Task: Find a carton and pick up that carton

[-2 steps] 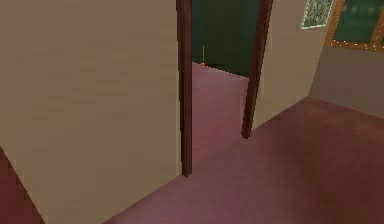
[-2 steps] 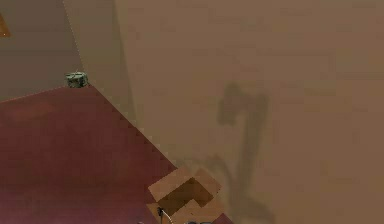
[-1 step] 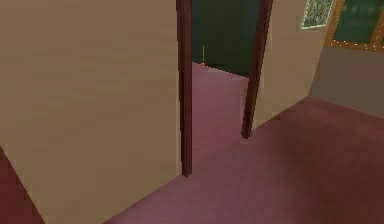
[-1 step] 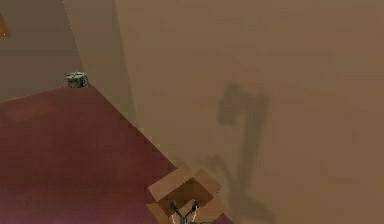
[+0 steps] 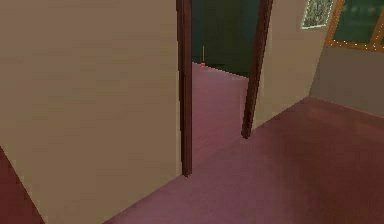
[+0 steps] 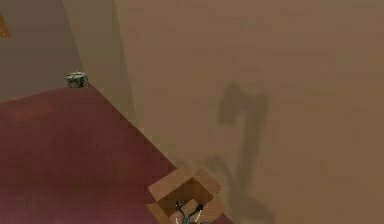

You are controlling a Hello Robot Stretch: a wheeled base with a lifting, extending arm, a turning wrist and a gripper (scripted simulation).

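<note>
**Operator:** Report the end effector status.

**Technician:** The end effector (image 6: 188, 212) sits at the bottom edge of the arm side view, near the middle. Its two thin fingers (image 6: 182, 210) show against the carton (image 6: 168, 190). Whether it is released or clenched cannot be told. Whether it grasps anything cannot be told either, because the carton lies directly at and behind it.

**Operator:** Describe the carton and its location.

**Technician:** It is a brown cardboard box with its top flaps folded outward and a darker interior. The view's bottom edge cuts off its lower part. It appears in front of the line where the maroon floor (image 6: 70, 150) meets the tan wall (image 6: 260, 80). Whether it rests on the floor cannot be told.

**Operator:** List the surroundings and obstructions.

**Technician:** The tan wall runs just beside the carton. A small grey-green boxy object (image 6: 75, 79) lies on the floor at a wall corner, well apart from the carton. In the forward view, an open doorway (image 5: 222, 90) with a dark brown frame (image 5: 185, 90) stands between tan walls, and a dark green wall (image 5: 225, 30) lies beyond it. A window (image 5: 360, 20) and a framed picture (image 5: 318, 12) are at the upper right.
</note>
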